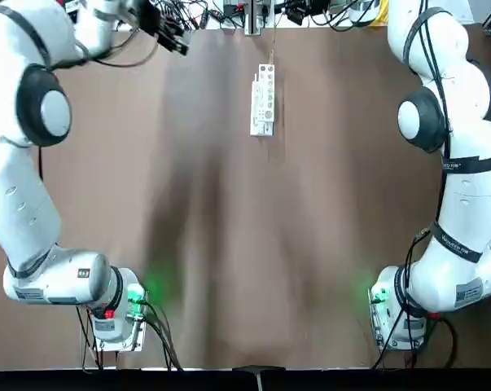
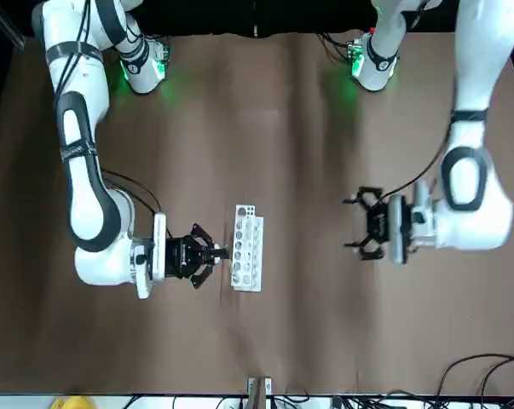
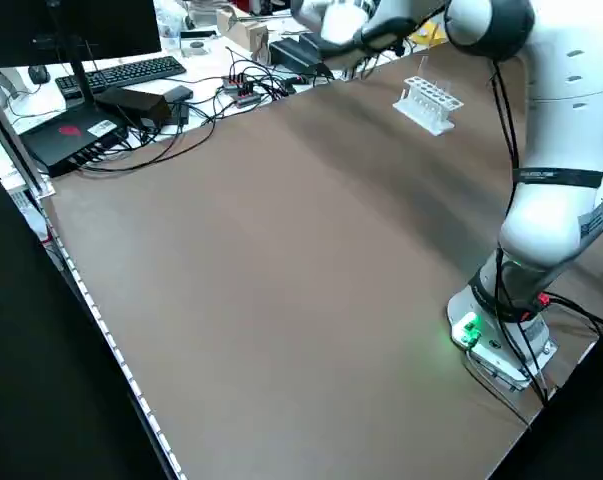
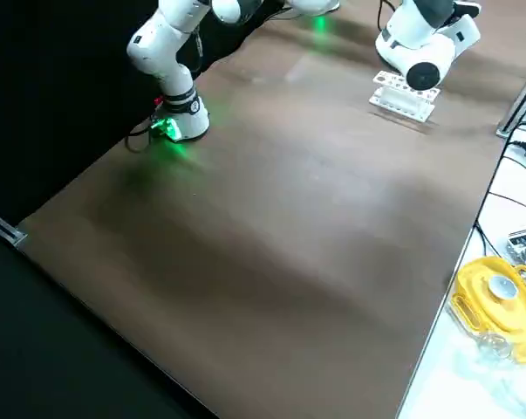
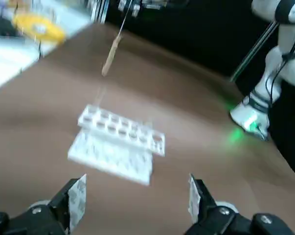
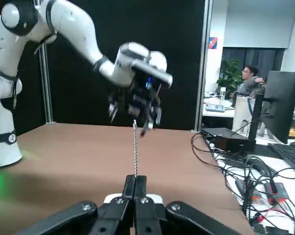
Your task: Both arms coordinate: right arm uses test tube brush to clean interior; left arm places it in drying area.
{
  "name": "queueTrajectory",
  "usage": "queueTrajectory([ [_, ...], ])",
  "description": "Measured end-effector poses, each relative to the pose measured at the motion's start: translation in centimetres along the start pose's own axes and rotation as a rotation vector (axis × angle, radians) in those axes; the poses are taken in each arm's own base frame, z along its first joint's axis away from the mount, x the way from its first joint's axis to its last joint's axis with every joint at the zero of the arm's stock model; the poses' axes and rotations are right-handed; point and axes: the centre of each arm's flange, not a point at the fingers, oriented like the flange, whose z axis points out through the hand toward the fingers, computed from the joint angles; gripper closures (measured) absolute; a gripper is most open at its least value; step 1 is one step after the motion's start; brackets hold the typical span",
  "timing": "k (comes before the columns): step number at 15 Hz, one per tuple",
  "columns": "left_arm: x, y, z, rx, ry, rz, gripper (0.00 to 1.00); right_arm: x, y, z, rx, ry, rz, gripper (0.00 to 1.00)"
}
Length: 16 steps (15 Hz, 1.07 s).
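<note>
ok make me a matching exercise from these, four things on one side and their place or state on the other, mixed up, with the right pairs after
Things
1 left tool
2 right tool
3 rack
4 yellow container

Places and states
A on the brown table, with round holes
B fingers open, nothing between them
C on the white surface beyond the table's edge
D shut on the brush

Right pairs
1-B: left tool
2-D: right tool
3-A: rack
4-C: yellow container

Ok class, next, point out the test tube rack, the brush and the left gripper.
Test tube rack (image 5: 108, 159): left wrist view, its lower tier.
Brush (image 6: 135, 152): right wrist view, its twisted wire.
Left gripper (image 2: 348, 223): front view, between its open fingertips.
</note>
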Motion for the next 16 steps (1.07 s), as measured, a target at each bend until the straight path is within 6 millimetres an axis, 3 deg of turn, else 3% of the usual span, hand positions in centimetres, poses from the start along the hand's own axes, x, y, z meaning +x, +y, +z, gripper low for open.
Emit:
queueTrajectory([
  [4,-1.9,-3.4,9.8,0.004,0.226,0.194,0.00,0.9,0.5,-1.9,-0.024,-0.006,0.015,0.98],
  [7,-2.3,-4.4,15.4,0.053,0.354,0.340,0.00,0.0,0.9,-3.9,-0.036,-0.078,0.086,0.98],
  [8,-1.8,-5.0,17.9,0.089,0.434,0.356,0.00,-0.9,1.0,-5.5,-0.043,-0.154,0.198,0.98],
  [12,-2.0,-6.6,21.8,0.163,0.445,0.334,0.00,-2.7,1.1,-9.3,-0.075,-0.343,0.405,0.98],
  [16,-2.0,-7.9,24.7,0.208,0.492,0.303,0.00,-4.0,0.9,-11.1,-0.100,-0.476,0.508,0.98],
])
